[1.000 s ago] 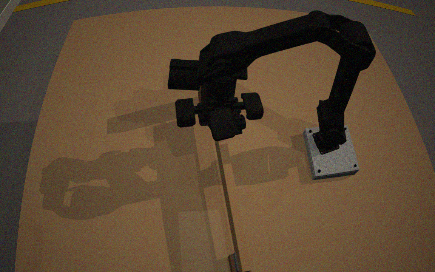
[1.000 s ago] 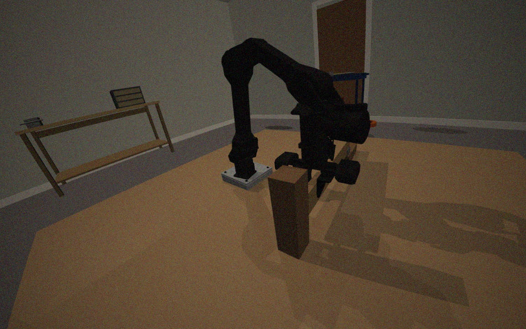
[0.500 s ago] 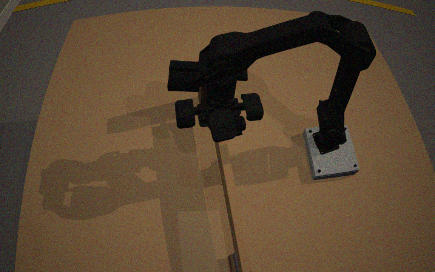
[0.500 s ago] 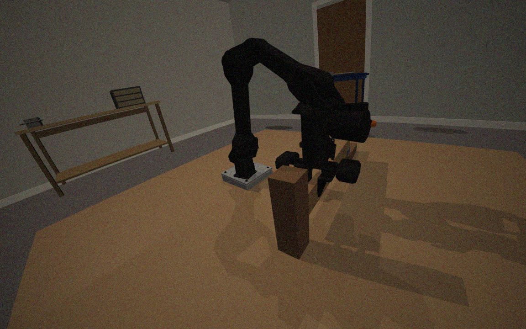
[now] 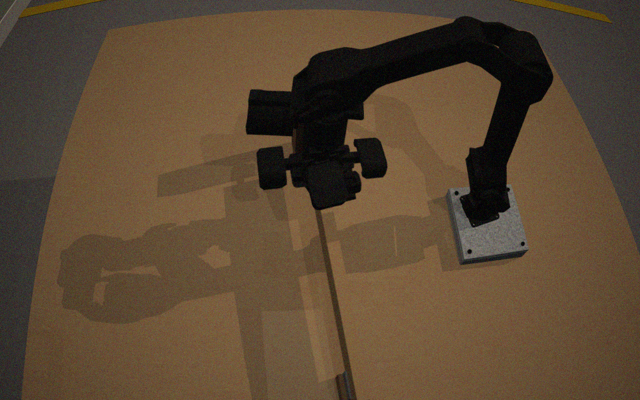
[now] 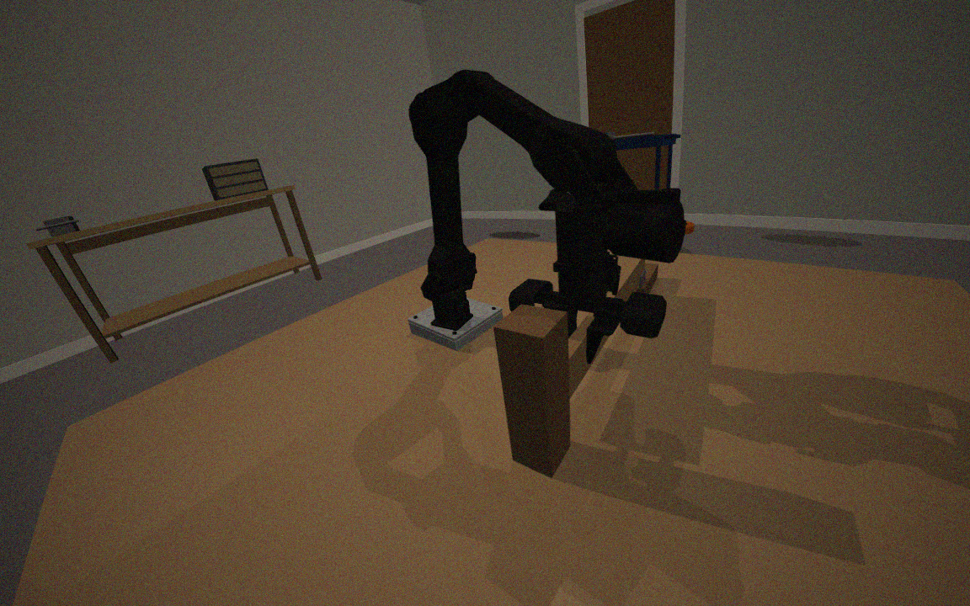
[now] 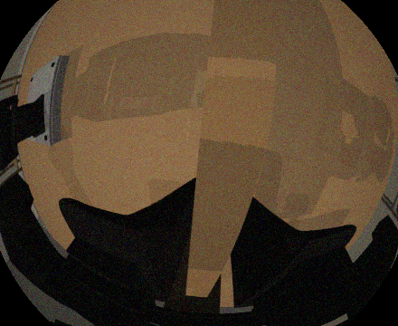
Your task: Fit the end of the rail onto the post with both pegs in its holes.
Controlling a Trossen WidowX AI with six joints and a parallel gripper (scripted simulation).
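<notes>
The long wooden rail [image 5: 335,298] [image 6: 578,374] [image 7: 240,109] runs away from the post, its near part raised above the table. Its far end is at the small bracket [image 5: 345,385] at the bottom of the top view. The wooden post [image 6: 534,391] stands upright close to the near end. My gripper [image 6: 583,345] [image 7: 213,186] points down near the post and is shut on the rail, one finger on each side. Pegs, holes and any gap between rail end and post are hidden, so I cannot tell whether they touch.
The arm's base sits on a grey plate [image 5: 494,238] [image 6: 428,332] [image 7: 56,100] beside the rail. Dark shadows of the arm, post and rail lie across the table [image 5: 536,323] [image 6: 247,482]. A wooden side bench [image 6: 172,218] stands beyond the table.
</notes>
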